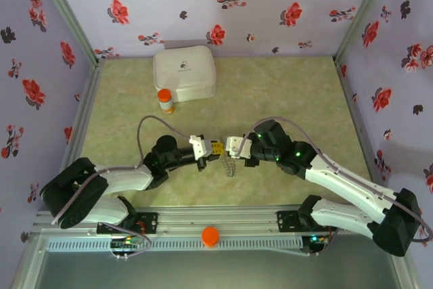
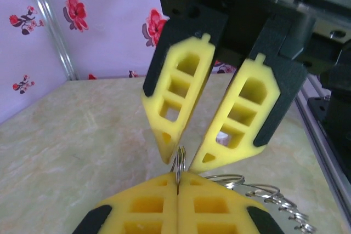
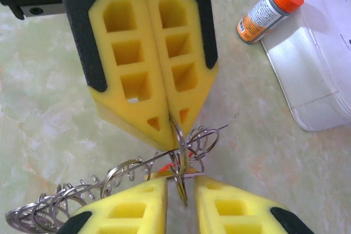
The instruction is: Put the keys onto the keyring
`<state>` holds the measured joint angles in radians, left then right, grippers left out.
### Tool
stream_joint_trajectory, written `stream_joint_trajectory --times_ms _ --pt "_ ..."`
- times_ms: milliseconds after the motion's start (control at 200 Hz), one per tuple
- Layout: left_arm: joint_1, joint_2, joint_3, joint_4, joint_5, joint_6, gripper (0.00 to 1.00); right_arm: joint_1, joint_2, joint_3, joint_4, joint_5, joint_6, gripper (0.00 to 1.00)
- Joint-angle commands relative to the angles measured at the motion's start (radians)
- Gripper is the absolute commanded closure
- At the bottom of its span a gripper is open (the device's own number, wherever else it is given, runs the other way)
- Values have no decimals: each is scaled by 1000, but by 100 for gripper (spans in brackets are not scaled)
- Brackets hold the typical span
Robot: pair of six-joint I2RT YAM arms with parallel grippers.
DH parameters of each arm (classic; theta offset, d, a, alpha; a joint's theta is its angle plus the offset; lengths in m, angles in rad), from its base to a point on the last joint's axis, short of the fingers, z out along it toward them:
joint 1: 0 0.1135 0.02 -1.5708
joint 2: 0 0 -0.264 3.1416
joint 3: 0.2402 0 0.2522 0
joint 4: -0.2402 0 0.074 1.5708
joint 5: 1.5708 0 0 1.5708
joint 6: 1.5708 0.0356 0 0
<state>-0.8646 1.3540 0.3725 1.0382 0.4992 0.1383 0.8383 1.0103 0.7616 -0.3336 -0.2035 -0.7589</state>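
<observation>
Tip to tip above the table, the left gripper has its yellow fingers pressed flat together and pinches the keyring by one thin wire loop that stands up out of their tips. The rest of the loops sags away below and to one side of those tips, free of either arm. The hold looks chosen to present a single loop edge-on and leave its length hanging clear.

The right gripper faces it with its pads spread, one on each side of the pinched loop and touching nothing that can be made out. In the gap between them, just under the left fingertips, sit a red fleck and a brassy glint, apparently the keys. Whether they are already threaded on the wire or merely lie against it cannot be told.

The open stance suggests the right arm is placed to close on a key or the wire while the left steadies it. An orange-capped bottle and a white case lie well beyond the fingers, out of the work.
</observation>
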Motion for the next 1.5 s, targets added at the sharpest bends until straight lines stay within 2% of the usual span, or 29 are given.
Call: stream_joint_trajectory --times_ms 0,255,480,730,955,1245,1330,1495 --pt "3 -6 -7 116 -1 -44 100 8 -15 -8 3 36 -24 84" --pt "1 -5 -3 126 -34 -71 100 20 -12 5 8 56 -24 96" --pt "-2 37 1 247 -162 -226 100 24 -13 -11 30 76 -42 100" --pt "-40 75 34 252 -209 -279 100 38 0 -21 77 74 -56 100" --pt "-57 110 50 250 -321 -319 100 42 8 -15 71 59 -78 100" --pt "-62 129 69 253 -287 -387 100 66 29 -44 57 127 -143 100" --pt "-62 120 71 253 -252 -388 100 66 16 -61 83 144 -149 100" --pt "-62 124 57 246 -250 -360 100 67 -53 -83 197 128 -98 100"
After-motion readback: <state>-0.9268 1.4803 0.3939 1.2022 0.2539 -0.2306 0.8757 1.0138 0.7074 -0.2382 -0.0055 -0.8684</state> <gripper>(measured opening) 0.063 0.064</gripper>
